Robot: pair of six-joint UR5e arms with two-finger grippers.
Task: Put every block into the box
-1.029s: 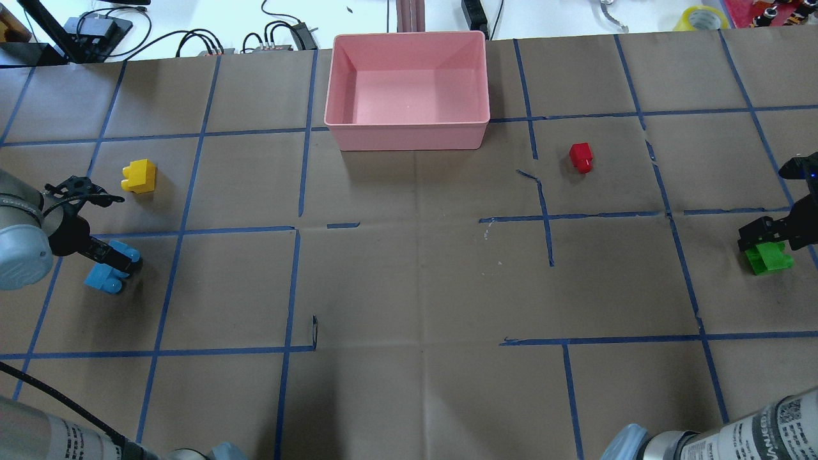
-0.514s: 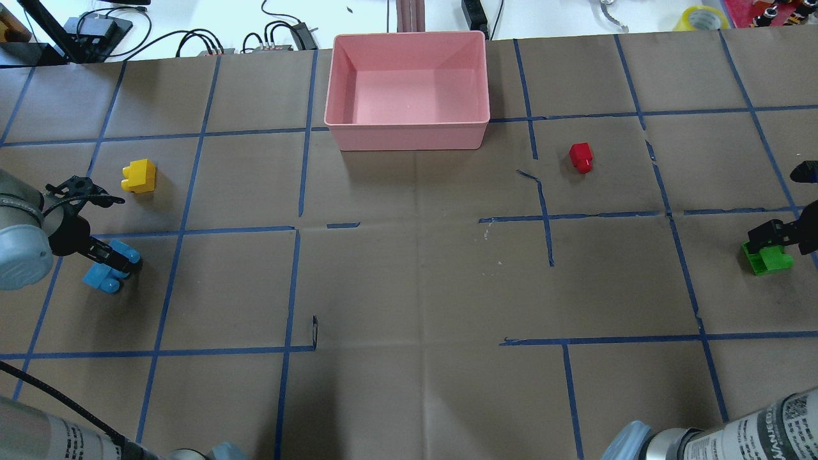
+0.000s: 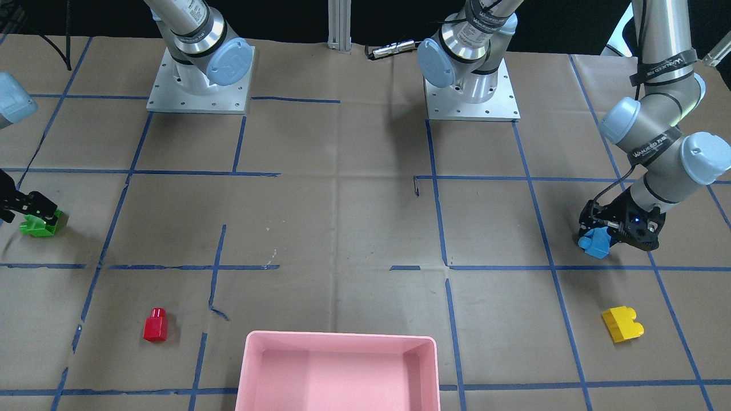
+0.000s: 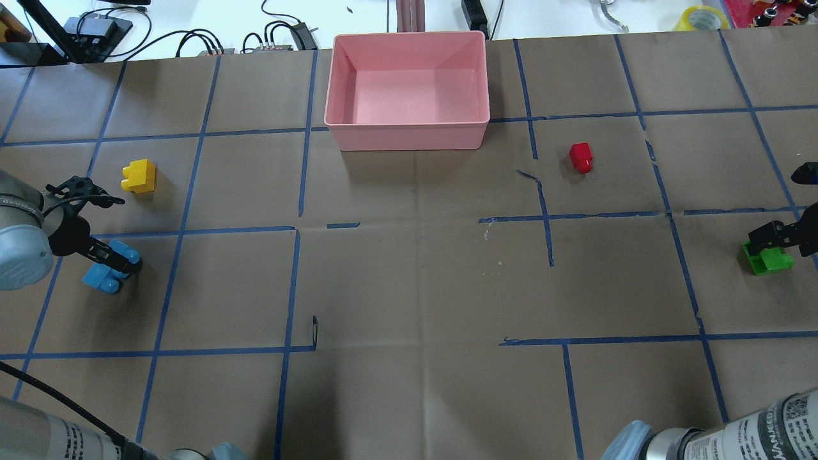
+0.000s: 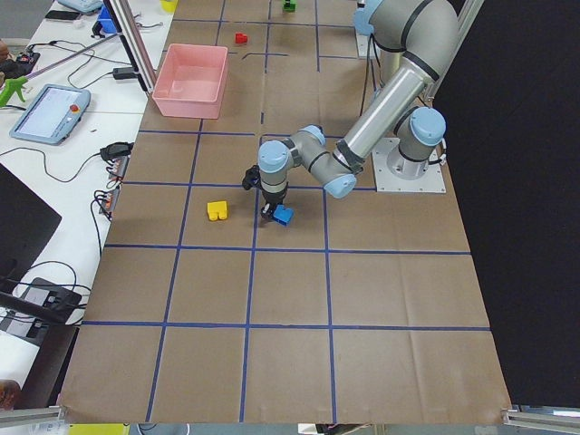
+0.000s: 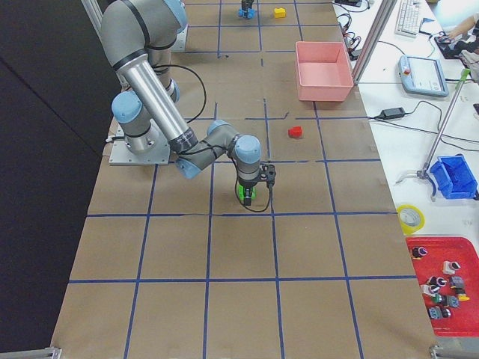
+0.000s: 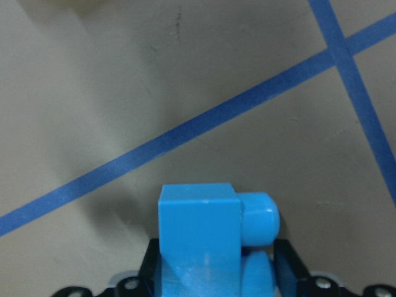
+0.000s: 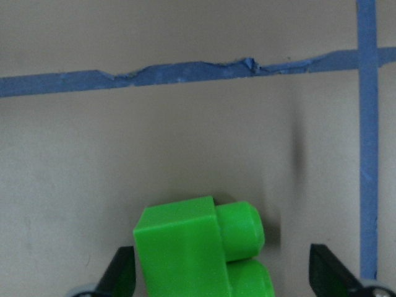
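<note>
**Brown-paper table, two grabs on the go, nothing in the box yet**

The brown paper tabletop (image 4: pixel 415 287) with its blue tape grid has all four blocks lying out on it, and the pink box (image 4: pixel 407 134) sits empty at the far middle edge.

Your left gripper (image 4: pixel 115 259) is down at the table and pinching the light blue block (image 4: pixel 96 278). In the wrist view the fingers sit tight against both of its sides. I'd lift straight up before swinging toward the box, since the grip looks to be on one end of the block and a sideways drag could twist it loose.

Your right gripper (image 4: pixel 770 237) is spread wide around the green block (image 4: pixel 770 262). In its wrist view one finger is just beside the block and the other is well apart from it, so the block is off-centre. Nudge over so it's centred before you squeeze, or it'll likely slide or rotate as the jaws close.

The yellow block (image 4: pixel 139 176) is near the left arm and the red block (image 4: pixel 581 156) lies near the box's right corner. Both are untouched.
</note>
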